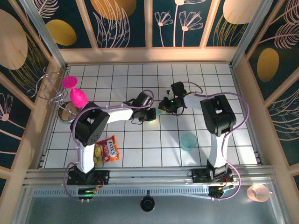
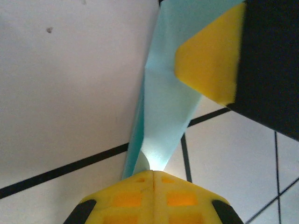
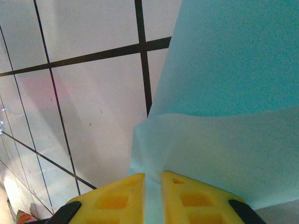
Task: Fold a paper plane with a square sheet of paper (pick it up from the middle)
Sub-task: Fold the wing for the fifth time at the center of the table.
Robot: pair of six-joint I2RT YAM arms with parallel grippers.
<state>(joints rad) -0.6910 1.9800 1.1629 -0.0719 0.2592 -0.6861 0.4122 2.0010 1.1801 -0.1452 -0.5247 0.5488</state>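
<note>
Left claw (image 2: 153,174) pinches the paper, right claw (image 3: 153,177) is part open around it.

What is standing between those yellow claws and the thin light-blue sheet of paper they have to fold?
Nothing visible. The left gripper pinches the thin light-blue sheet of paper directly, and the right gripper is still part open at it. The round translucent teal cup stands apart, off to one side of them.

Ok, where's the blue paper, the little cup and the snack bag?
blue paper (image 3: 224,70), right wrist view, its flat upper part.
cup (image 1: 188,146), top view, its side wall.
snack bag (image 1: 109,150), top view, its red front.
</note>
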